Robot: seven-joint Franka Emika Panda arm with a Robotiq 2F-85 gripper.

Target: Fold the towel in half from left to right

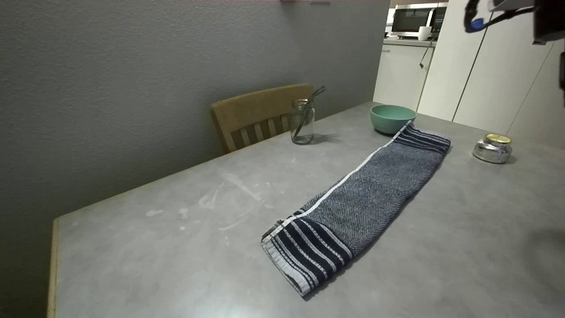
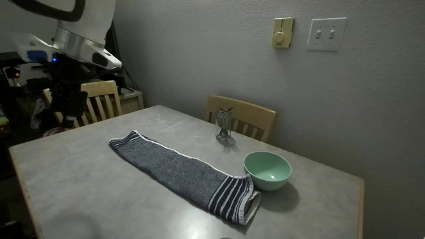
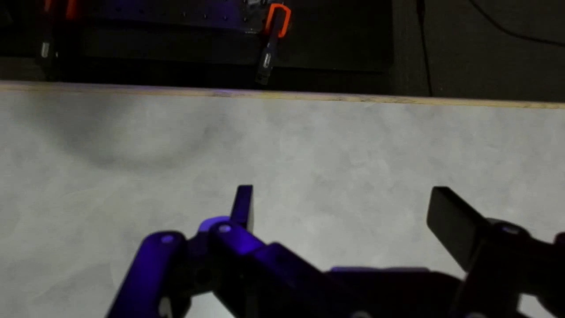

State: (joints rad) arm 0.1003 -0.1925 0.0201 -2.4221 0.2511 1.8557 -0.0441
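I count one towel (image 1: 368, 198), one table (image 1: 154, 260), one green bowl (image 2: 267, 169), one clear jar (image 1: 306, 127), two chairs (image 2: 244, 106) (image 2: 99, 87), two wall switches (image 2: 318, 34) (image 2: 332, 34), one microwave (image 1: 410, 20), one gripper (image 3: 342, 190).

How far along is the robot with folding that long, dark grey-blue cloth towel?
Looks done: the long grey-blue cloth towel appears doubled lengthwise, its layers parted at the striped end nearest the round green bowl.
In hand: nothing; the black two-fingered gripper is open and empty.
Left: perhaps only neatening, as a lower layer peeks past the white edge.
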